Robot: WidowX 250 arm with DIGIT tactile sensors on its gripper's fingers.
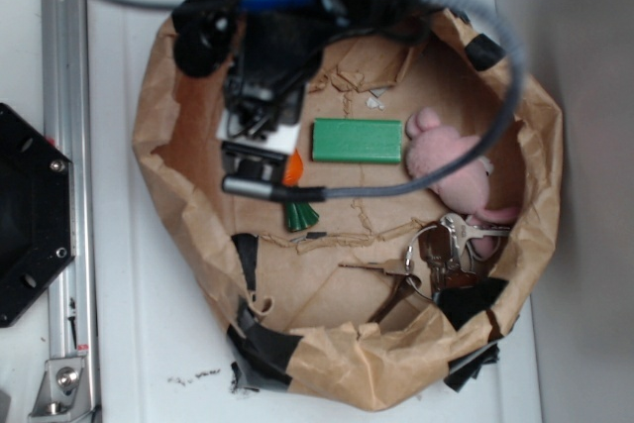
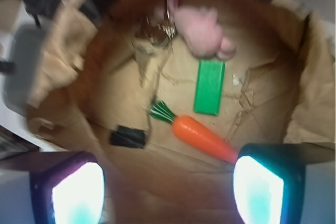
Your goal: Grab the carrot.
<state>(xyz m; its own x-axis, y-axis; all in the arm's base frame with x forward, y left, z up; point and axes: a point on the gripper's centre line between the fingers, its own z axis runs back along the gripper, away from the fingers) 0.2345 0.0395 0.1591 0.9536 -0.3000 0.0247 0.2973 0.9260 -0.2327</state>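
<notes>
Wrist view first, operator: your gripper (image 2: 168, 182) stands with its jaws spread wide, nothing between them — the two lit pads (image 2: 79, 195) frame the bottom corners of the picture. The carrot (image 2: 202, 136) lies on the paper floor just above that gap, untouched. It sits on a diagonal: the dark green stem end points up and left, the tapered tip runs down and right until it meets the edge of the right-hand finger. Most of the orange body falls between the two fingers but off centre, toward the right one. Whether the tip touches that finger you cannot tell from this view.

Beside the carrot, the flat green block (image 2: 209, 86) stands lengthwise, close to the carrot's shoulder but apart from it. Beyond the block rests a pink plush toy (image 2: 202, 31), with a bunch of keys (image 2: 157, 30) to its left, blurred. A small black tape patch (image 2: 127, 137) sits left of the stem.

Exterior view: everything lies inside a rolled-down brown paper bag (image 1: 188, 245). The arm covers most of the carrot here — only a sliver of orange and the green stem (image 1: 300, 213) show beneath the gripper body, left of the block.
</notes>
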